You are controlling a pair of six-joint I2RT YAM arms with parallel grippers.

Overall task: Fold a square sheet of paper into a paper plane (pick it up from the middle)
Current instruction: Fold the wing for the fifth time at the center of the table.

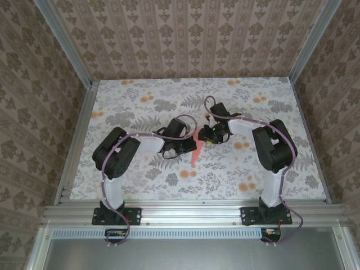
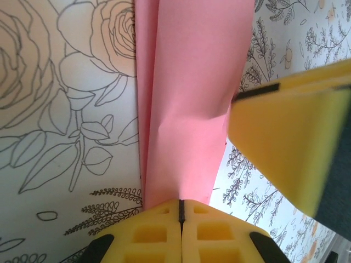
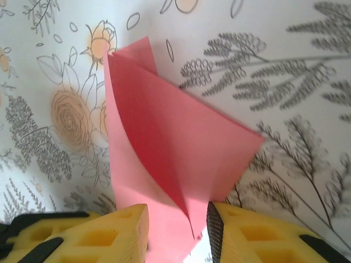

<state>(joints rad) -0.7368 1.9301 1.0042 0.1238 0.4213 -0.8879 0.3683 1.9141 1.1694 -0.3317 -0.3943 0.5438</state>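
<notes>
With the left gripper (image 2: 181, 207) pinching the plane (image 2: 186, 98) at frame bottom, centre your parted right gripper (image 3: 177, 222) on the crease (image 3: 184, 211), lower middle, before squeezing evenly.

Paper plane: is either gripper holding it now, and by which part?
The left gripper is shut on the paper plane, pinching one folded edge; the right gripper merely straddles one end, jaws apart.
</notes>
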